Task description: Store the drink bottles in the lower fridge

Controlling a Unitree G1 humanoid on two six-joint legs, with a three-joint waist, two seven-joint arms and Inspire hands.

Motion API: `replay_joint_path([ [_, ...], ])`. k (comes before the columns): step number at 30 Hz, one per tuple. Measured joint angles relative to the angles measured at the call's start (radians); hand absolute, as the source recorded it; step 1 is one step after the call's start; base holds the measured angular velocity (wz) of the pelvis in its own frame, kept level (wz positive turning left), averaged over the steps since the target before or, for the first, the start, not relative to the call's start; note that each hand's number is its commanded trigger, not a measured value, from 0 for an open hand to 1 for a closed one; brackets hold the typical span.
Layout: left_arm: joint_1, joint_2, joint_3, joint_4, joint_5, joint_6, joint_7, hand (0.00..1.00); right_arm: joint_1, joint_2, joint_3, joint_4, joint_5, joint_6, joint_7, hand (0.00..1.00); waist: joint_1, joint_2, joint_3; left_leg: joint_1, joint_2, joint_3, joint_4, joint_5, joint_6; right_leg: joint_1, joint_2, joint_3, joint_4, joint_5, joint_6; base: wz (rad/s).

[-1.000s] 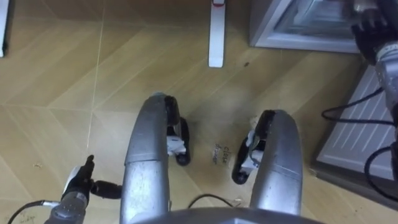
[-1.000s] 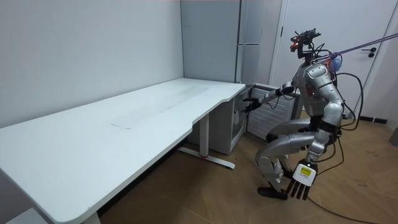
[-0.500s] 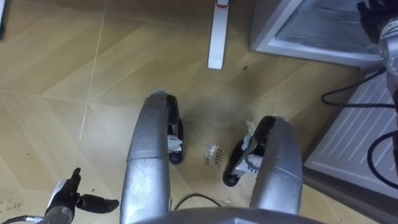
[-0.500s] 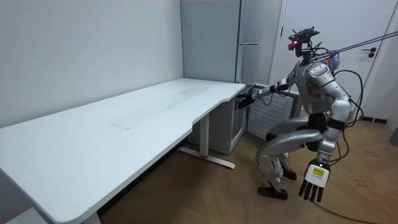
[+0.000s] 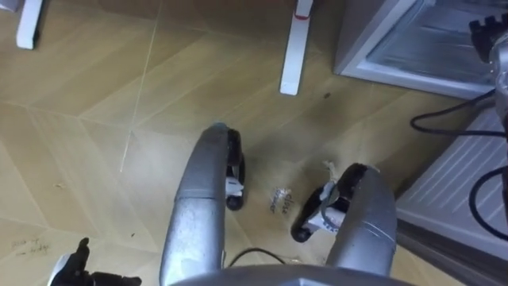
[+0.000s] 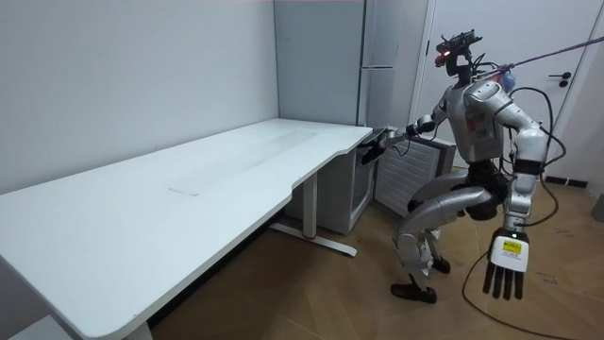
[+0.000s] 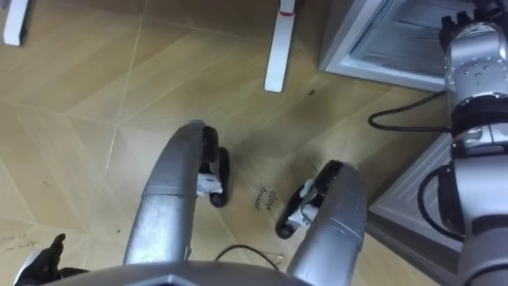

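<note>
I stand crouched on bent knees in front of the lower fridge (image 5: 421, 48), a low grey box (image 6: 351, 194) at the end of the desk. Its ribbed white door (image 5: 464, 187) stands open on my right side. My right arm reaches forward and its dark hand (image 6: 375, 149) is at the fridge's top front edge; it also sits at the upper right corner (image 7: 470, 14) of the right eye view. My left hand (image 6: 504, 267) hangs low beside and behind me, fingers straight and holding nothing. It appears dark at the lower left (image 5: 70, 272) of the left eye view.
A long white desk (image 6: 189, 189) runs along the wall, and its white leg foot (image 5: 295, 48) lies on the wood floor ahead of me. A tall grey fridge (image 6: 377, 57) stands behind the low one. Some handwriting marks the floor between my feet.
My left arm has swung back and outward, its hand hanging farther behind me. My body has risen a little and the head views have shifted. The right hand stays at the fridge.
</note>
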Motion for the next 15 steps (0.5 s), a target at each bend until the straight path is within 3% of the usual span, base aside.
replay_joint_path([
  [2, 0.000, 0.000, -0.001, 0.007, 0.000, -0.013, 0.001, 0.00, 0.001, 0.000, 0.002, 0.000, 0.000, 0.001, -0.005, 0.00, 0.003, 0.003, 0.0014, 0.022, -0.004, -0.001, -0.069, 0.040, -0.006, 0.022, 0.002, -0.019, -0.053, 0.024, -0.011, 0.14],
  [7, 0.002, 0.000, -0.003, 0.013, 0.000, -0.014, 0.002, 0.00, 0.018, -0.001, 0.015, 0.012, 0.000, 0.005, -0.004, 0.00, 0.011, 0.008, 0.0020, 0.058, -0.019, -0.033, -0.171, 0.102, -0.035, 0.075, 0.001, -0.077, -0.130, 0.051, -0.030, 0.18],
  [13, 0.002, 0.002, -0.015, 0.008, -0.004, -0.012, 0.002, 0.00, 0.067, -0.001, 0.017, 0.155, -0.001, 0.048, 0.164, 0.00, 0.018, 0.013, 0.0041, 0.146, -0.022, -0.080, -0.269, 0.138, -0.065, 0.206, 0.021, -0.159, -0.231, 0.061, -0.044, 0.18],
  [15, -0.003, 0.008, -0.019, 0.006, -0.032, -0.011, 0.001, 0.00, 0.095, -0.007, 0.015, 0.202, -0.001, 0.061, 0.225, 0.00, 0.008, 0.010, 0.0043, 0.169, -0.034, -0.097, -0.301, 0.150, -0.067, 0.243, 0.026, -0.180, -0.262, 0.064, -0.039, 0.34],
])
